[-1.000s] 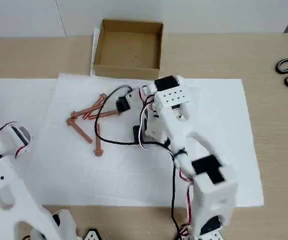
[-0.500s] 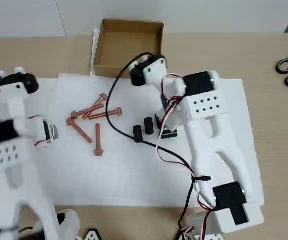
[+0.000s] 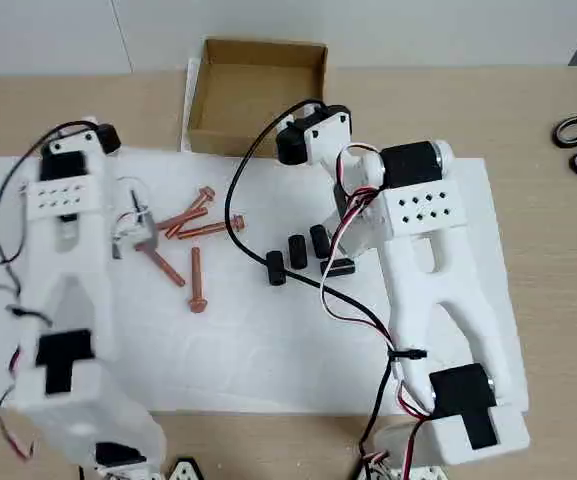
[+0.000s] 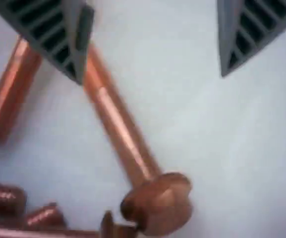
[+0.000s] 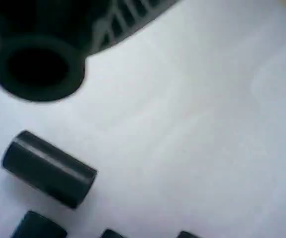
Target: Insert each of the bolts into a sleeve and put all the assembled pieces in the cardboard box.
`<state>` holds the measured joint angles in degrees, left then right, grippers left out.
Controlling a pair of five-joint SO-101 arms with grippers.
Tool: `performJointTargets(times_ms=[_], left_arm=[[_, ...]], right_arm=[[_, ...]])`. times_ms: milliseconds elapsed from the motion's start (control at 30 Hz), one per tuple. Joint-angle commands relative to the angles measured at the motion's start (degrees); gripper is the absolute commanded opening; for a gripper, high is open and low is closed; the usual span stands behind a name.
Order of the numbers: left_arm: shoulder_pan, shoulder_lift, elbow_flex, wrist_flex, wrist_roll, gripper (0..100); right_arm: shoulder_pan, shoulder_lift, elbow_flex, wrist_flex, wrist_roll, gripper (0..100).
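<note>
Copper bolts [image 3: 196, 280] lie centre-left on the white sheet [image 3: 268, 360]. The left gripper [image 4: 150, 74] stands wide open astride one bolt, holding nothing. Black sleeves [image 3: 297, 252] lie mid-frame beside the right gripper [image 3: 342, 242]; whether it holds anything cannot be told. The cardboard box [image 3: 253, 144] sits at top centre.

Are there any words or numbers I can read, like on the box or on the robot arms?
None: no word, number or sign can be read.
The cardboard box, the bolts, the sleeves, the left arm and the right arm bear no print.
</note>
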<state>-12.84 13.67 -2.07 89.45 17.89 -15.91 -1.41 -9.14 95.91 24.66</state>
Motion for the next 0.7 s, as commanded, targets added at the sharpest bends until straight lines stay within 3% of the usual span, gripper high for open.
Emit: performJointTargets(times_ms=[0,367,667], left_arm=[[2.64,4.40,-4.88,-1.23,5.54,17],[3.08,19.60,-15.52,-1.14,15.56,17],[3.08,23.91,-19.82,-0.97,16.18,13]], right_arm=[[0.40,-3.56,-0.70,0.22,-0.70,0.4],[0.31,-3.56,-0.70,0.04,-0.70,0.4],[0.40,-3.47,-0.70,-0.04,-0.70,0.4]])
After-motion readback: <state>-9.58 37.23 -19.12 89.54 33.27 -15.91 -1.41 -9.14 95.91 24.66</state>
